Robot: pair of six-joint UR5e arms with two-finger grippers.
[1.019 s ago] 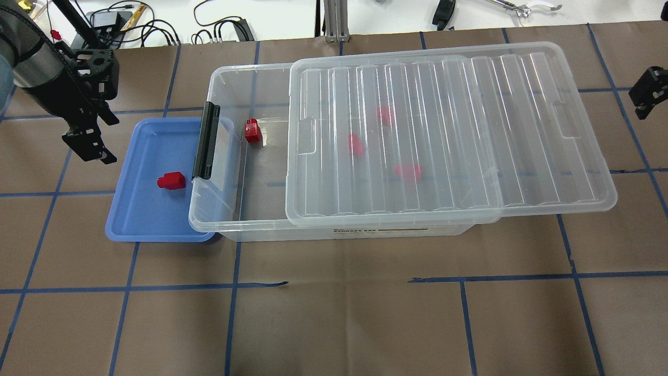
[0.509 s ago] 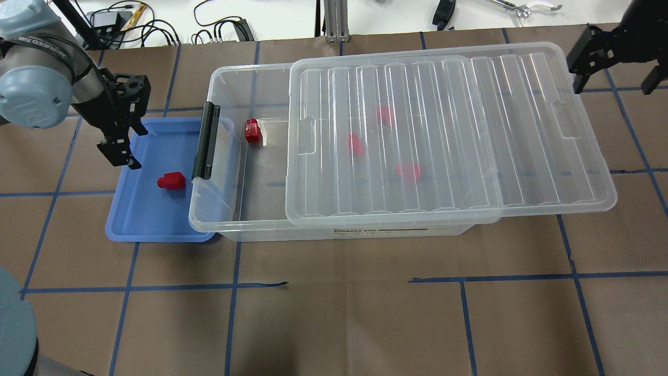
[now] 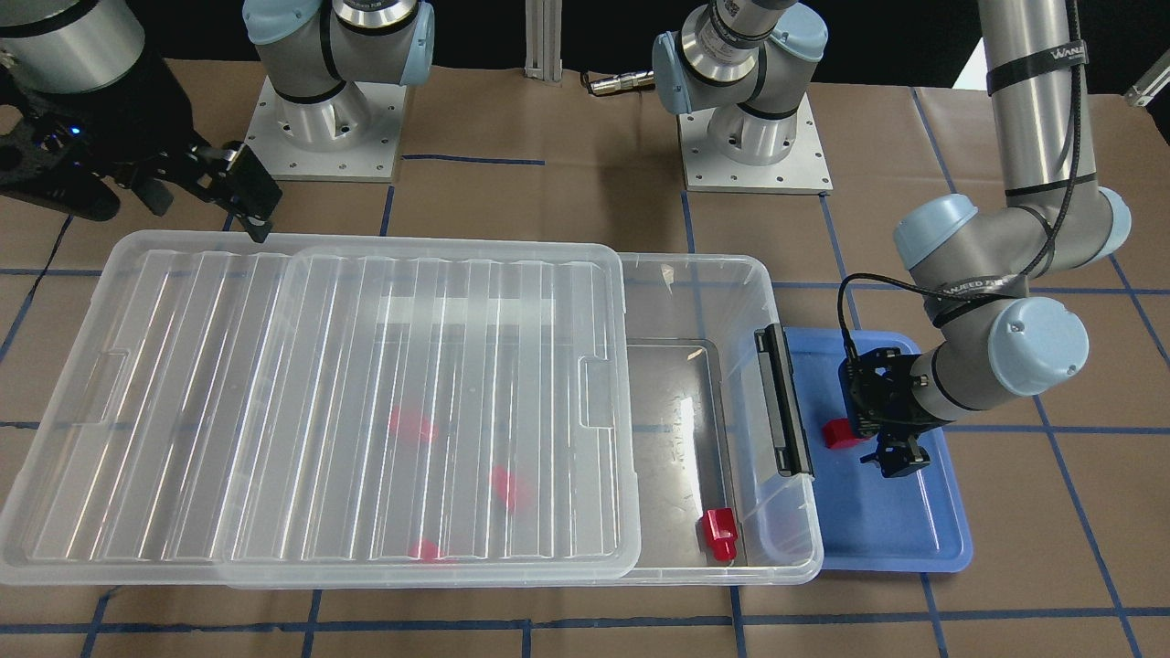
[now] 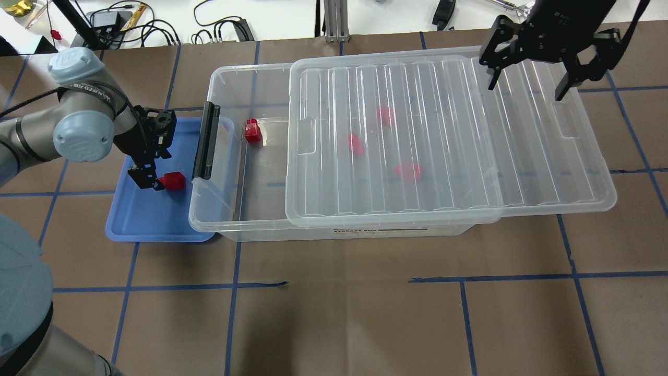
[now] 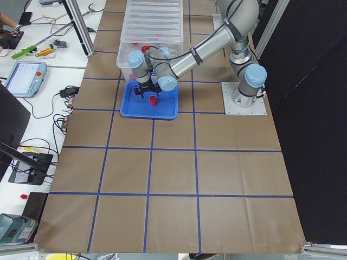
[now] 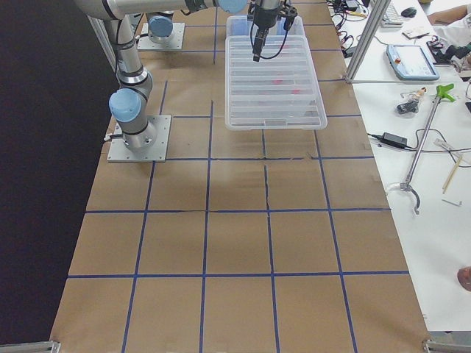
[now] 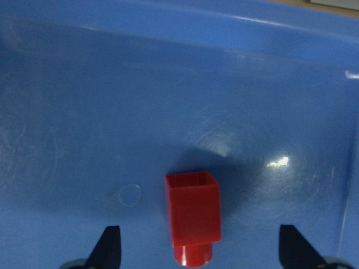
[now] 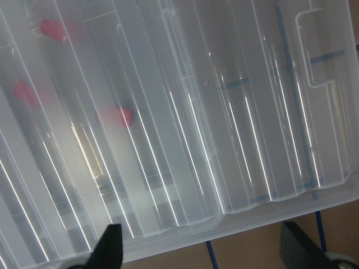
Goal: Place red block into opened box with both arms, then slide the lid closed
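Left gripper (image 7: 201, 249) is hovering low in the blue tray (image 4: 135, 224), fingers spread wide and straddling the red block (image 7: 192, 210). The block is lying on its side at the box's (image 4: 229, 89) 9 o'clock, overhead view. Right gripper (image 4: 526, 87), also spread and holding nothing, is hanging over the lid's (image 4: 443, 130) 1 o'clock corner. Risks: closing off-centre is probably going to skid the glossy block, and lifting may clip the black latch (image 4: 206, 141) at its 3 o'clock. Counting five red blocks (one in tray, one in open box, three under lid), one box, one lid, one tray.
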